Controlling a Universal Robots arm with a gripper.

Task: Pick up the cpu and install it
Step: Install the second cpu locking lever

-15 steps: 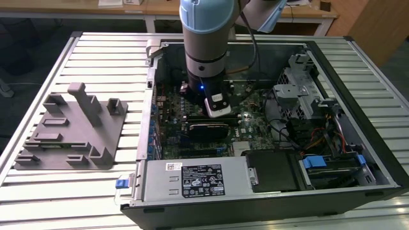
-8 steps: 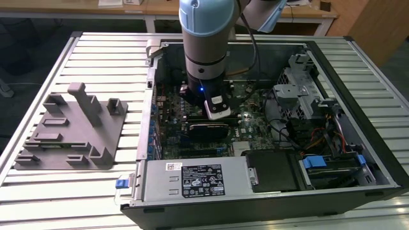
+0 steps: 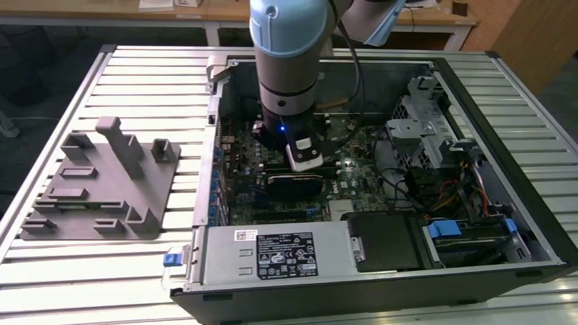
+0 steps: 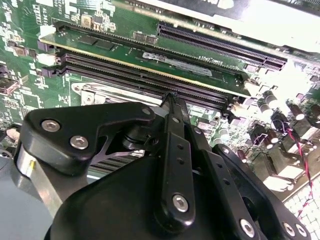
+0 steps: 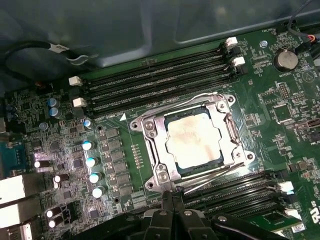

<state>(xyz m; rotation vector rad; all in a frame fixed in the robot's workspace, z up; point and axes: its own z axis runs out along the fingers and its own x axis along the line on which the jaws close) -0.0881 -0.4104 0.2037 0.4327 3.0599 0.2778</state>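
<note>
One cpu (image 5: pixel 194 136) in the socket (image 5: pixel 150 127); jaws apparently closed, empty.

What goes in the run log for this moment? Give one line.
hand: shut, empty, at socket edge | cpu: lying in socket on motherboard | computer case: open

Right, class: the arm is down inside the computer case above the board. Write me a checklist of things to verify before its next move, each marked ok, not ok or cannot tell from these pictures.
1. The cpu lies inside the socket frame: ok.
2. The chip sits flat, not tilted: ok, as far as the first wrist view shows.
3. The gripper holds nothing: ok; its fingertips meet with nothing between them.
4. The gripper is clear of the socket: cannot tell; it hangs close by the frame's edge.
5. The socket's retaining lever is latched: cannot tell.
6. The memory stick sits clear of the arm: ok.
</note>
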